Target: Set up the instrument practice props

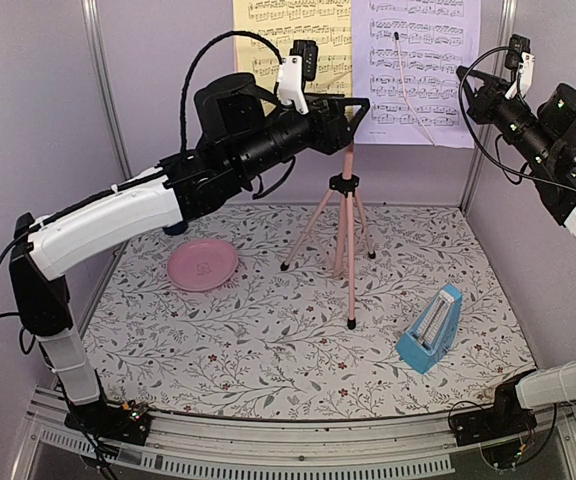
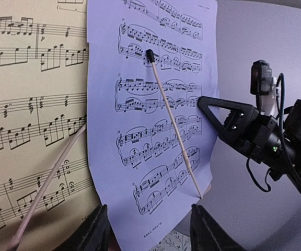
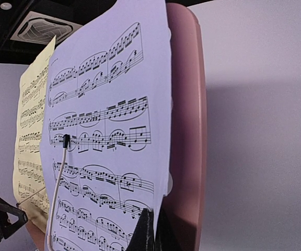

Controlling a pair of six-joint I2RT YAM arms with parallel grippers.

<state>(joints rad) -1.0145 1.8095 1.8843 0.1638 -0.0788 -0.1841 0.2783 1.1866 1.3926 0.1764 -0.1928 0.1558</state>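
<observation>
Since both sheets already lean on its top, music stand (image 1: 346, 215) stands upright mid-worktop (image 1: 268, 340): yellow sheet (image 1: 278, 30) stand-left, lavender sheet (image 1: 423, 70) stand-right. Left pincer (image 2: 150, 230), half-spread, is at lavender sheet's left edge. Right pincer (image 2: 203, 100), closed, tip at its outer edge, likely squaring it. Metronome (image 1: 431, 328) right-front of stand. Page wire (image 2: 174, 136) pins lavender sheet.

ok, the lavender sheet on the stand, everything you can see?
The lavender sheet is pale purple paper printed with black music, upright on the pink stand's desk, its left edge meeting the yellow sheet. A thin black-tipped wire lies slanted across it. The right pincer, shut, looks to pinch its right edge.
</observation>
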